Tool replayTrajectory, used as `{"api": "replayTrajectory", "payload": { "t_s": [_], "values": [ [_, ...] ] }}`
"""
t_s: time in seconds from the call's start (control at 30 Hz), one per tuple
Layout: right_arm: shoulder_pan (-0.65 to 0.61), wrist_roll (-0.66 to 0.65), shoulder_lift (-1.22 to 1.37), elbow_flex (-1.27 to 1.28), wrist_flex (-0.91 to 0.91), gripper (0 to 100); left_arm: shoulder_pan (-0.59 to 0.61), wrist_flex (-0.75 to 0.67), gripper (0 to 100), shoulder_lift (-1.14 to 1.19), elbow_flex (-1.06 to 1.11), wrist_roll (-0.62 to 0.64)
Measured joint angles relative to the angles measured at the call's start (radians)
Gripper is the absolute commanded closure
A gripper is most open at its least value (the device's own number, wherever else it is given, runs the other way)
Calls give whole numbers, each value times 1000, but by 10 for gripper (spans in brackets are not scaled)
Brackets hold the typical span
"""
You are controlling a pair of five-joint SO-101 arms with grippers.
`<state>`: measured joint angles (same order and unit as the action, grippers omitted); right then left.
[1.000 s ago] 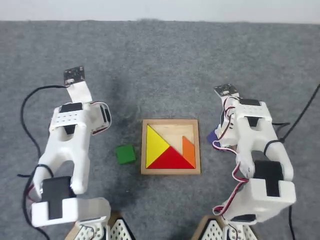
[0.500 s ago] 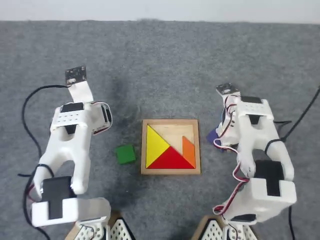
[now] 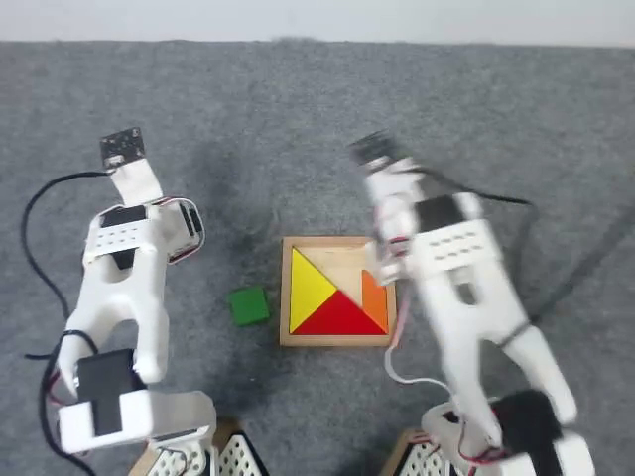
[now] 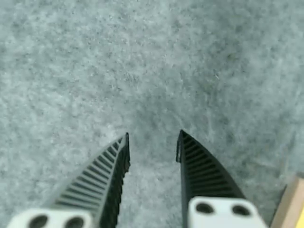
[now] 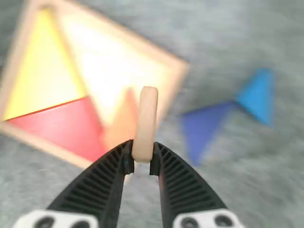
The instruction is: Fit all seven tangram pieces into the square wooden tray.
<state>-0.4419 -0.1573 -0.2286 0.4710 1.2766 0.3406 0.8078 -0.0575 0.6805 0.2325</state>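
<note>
Our right gripper [image 5: 141,159] is swinging in over the tray [image 5: 176,71], clamping a pale piece [image 5: 146,121] near 2 blue pieces [image 5: 256,95], while our left gripper [image 4: 153,142] is gaping over carpet.

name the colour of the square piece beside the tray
Green square piece, clearest in the high view.

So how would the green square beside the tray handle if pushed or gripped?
The green square looks like a rigid, flat block, so it likely slides rather than rolls or tips. The fuzzy grey mat probably drags on it. Lying flat, its low edges may be awkward to pinch.
</note>
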Motion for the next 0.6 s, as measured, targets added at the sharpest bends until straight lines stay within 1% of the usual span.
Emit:
{"api": "replayTrajectory", "payload": {
  "t_s": [0.03,0.1,0.2,0.43,0.5,0.6],
  "values": [
    [-35,20,37,0,-14,987,2,-2,848,0,0,0],
    [-64,46,106,0,-43,987,5,-2,848,0,0,0],
    [-61,71,175,0,-64,986,6,-2,848,0,0,0],
    [-63,94,229,0,-89,983,6,-2,848,0,0,0],
    [-63,114,245,0,-103,948,6,-2,848,0,0,0],
    [-95,121,270,0,-104,848,6,-2,848,0,0,0]
  ]
}}
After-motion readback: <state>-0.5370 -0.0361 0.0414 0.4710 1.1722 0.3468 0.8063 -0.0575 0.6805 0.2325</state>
